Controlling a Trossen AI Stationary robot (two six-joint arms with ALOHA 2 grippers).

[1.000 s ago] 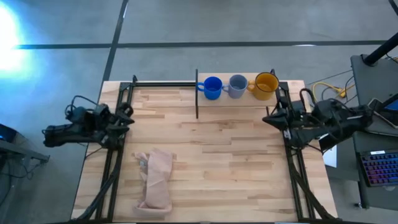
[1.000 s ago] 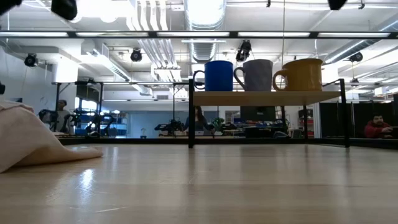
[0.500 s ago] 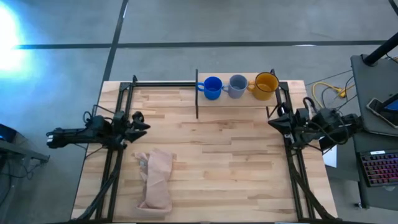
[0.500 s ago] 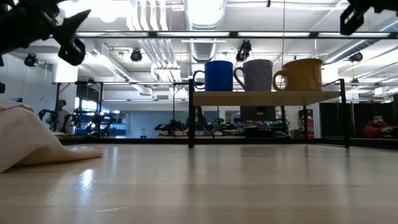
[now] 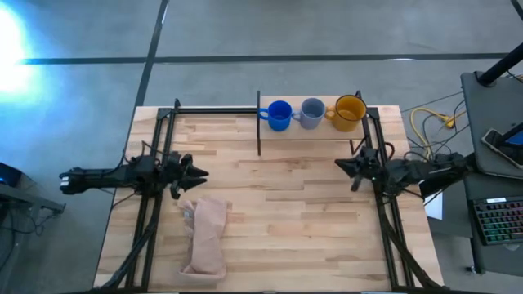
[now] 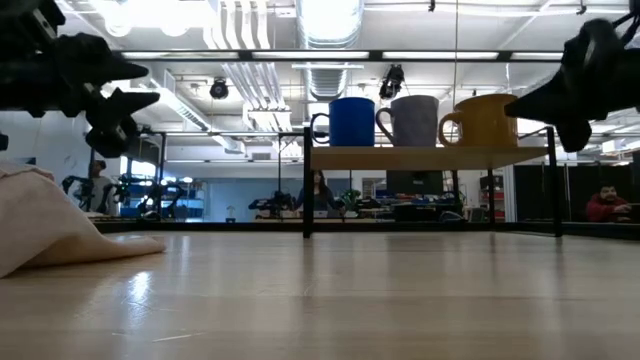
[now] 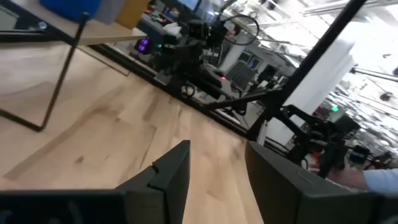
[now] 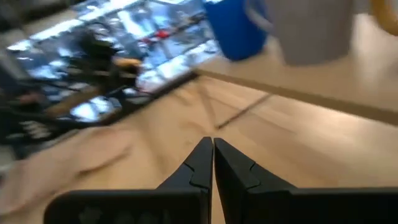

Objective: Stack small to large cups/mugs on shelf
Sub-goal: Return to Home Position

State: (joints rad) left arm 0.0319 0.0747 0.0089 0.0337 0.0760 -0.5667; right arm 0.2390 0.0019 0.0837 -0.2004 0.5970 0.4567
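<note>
Three mugs stand upright on their bases in a row on the shelf (image 5: 315,131) at the table's far edge: the blue mug (image 5: 279,115), the grey-blue mug (image 5: 313,113) and the yellow-orange mug (image 5: 350,112). Their handles point toward the table's left. In the low view the blue mug (image 6: 351,122), grey-blue mug (image 6: 416,120) and yellow-orange mug (image 6: 489,120) stand on the shelf board (image 6: 430,157). My left gripper (image 5: 199,173) is open and empty in the air over the table's left part. My right gripper (image 5: 340,166) is shut and empty in the air, nearer than the shelf's right end.
A pinkish-beige cloth (image 5: 206,235) lies crumpled at the table's near left, just nearer than my left gripper. The shelf's thin black posts (image 5: 259,122) stand on the tabletop. Bare wooden tabletop (image 5: 286,204) lies between the two grippers. People show in the room beyond the table.
Both arms have swung in from the table's sides. My left gripper has gone toward the table's right and near edges and come down. My right gripper has gone toward the table's left edge and come down. The mugs and cloth have kept still.
</note>
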